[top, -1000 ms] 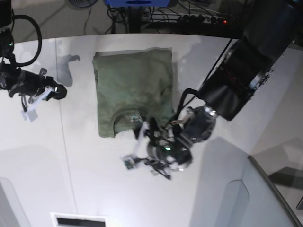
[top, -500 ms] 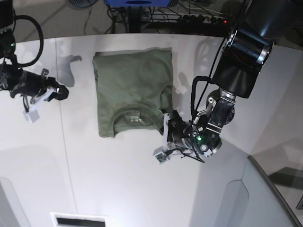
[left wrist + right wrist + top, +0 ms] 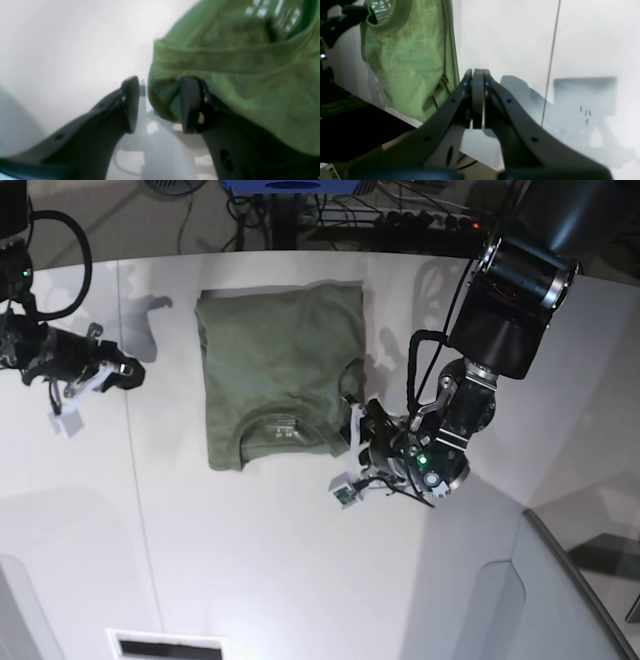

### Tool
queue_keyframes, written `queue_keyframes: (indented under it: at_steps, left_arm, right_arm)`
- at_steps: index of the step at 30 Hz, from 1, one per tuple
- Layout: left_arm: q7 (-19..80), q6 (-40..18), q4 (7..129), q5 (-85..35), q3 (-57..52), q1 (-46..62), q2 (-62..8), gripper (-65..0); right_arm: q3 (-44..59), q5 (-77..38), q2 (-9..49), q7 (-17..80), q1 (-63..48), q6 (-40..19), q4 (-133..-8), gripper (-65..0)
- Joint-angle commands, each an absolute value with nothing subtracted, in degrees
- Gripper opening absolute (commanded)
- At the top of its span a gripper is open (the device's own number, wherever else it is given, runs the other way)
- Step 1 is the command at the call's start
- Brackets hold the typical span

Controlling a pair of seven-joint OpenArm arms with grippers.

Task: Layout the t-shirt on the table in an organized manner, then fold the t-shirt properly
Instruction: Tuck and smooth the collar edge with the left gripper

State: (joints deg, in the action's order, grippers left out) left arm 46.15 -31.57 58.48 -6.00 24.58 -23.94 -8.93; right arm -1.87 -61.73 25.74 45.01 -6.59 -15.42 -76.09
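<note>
A broad white table (image 3: pixel 250 550) fills most of the room's middle, glossy enough to mirror the arms above it, with a thin dark seam (image 3: pixel 135 450) running across it near one side. Behind its curved far edge sit cables and dark equipment on the floor. The t-shirt (image 3: pixel 275 375) lies folded into a neat rectangle toward the back of the table, collar and neck label facing me. The left gripper (image 3: pixel 160 105) sits low at the shirt's near corner, jaws partly apart, one finger on top of the cloth and the other on bare table. The right gripper (image 3: pixel 477 97) hangs off to the side above the table, jaws pressed together, empty.
</note>
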Motion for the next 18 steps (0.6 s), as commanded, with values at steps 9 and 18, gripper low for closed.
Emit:
queue_keyframes:
  at_steps: [9, 18]
  left_arm:
    - [43.56, -31.69, 55.08, -6.20, 24.22, -26.33, -8.13, -41.1]
    - [40.48, -31.69, 51.21, -6.20, 24.22, -26.42, -6.99, -41.6]
  right_arm:
    - [-1.45, -62.90, 26.77, 44.44, -6.02, -15.78, -76.88, -65.0]
    - [-1.45, -62.90, 26.77, 44.44, -6.02, -15.78, -76.88, -65.0]
